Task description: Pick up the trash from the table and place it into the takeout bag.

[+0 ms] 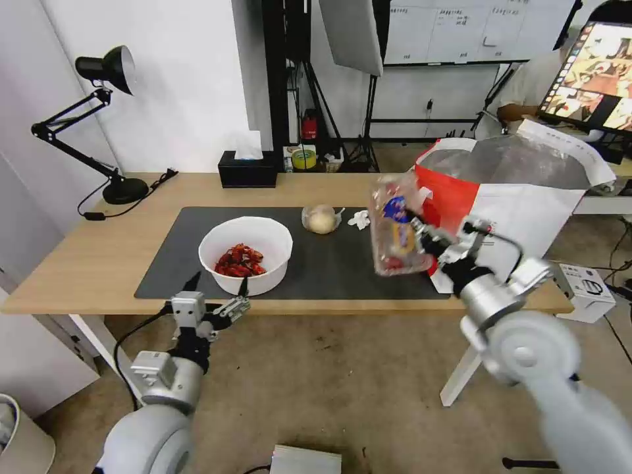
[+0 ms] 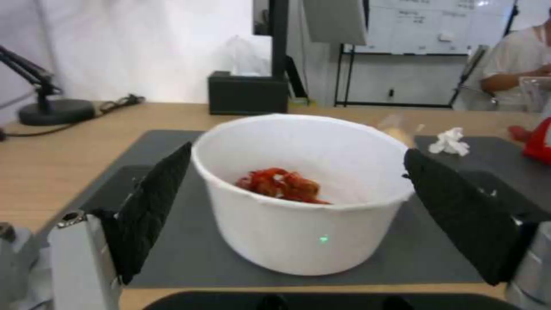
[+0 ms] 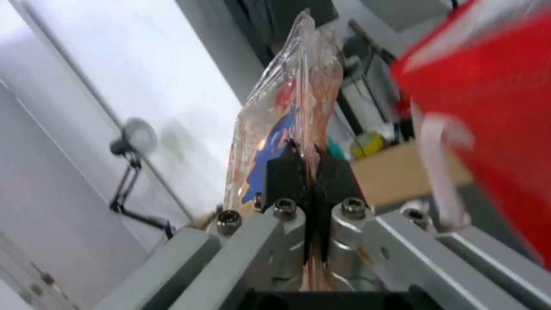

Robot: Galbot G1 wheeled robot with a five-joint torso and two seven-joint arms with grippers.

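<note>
Right gripper (image 1: 421, 238) is pinched tight on the clear plastic box (image 1: 397, 227), held up beside the takeout bag (image 1: 520, 191), so I'd clear the rim before dropping it; left gripper (image 1: 219, 288), fingers apart, faces the bowl (image 1: 246, 253).

No lettering can be read anywhere. A blue and yellow label (image 1: 398, 224) shows through the clamshell (image 1: 397, 227), its print too blurred to make out. The whiteboard (image 1: 474, 29) on the back wall carries handwritten rows too small to decipher. A white carton (image 1: 588, 288) beside the table (image 1: 79, 263) bears dark printed marks, likewise unreadable. The screen (image 1: 596, 69) at far right shows pictures without legible words.
</note>
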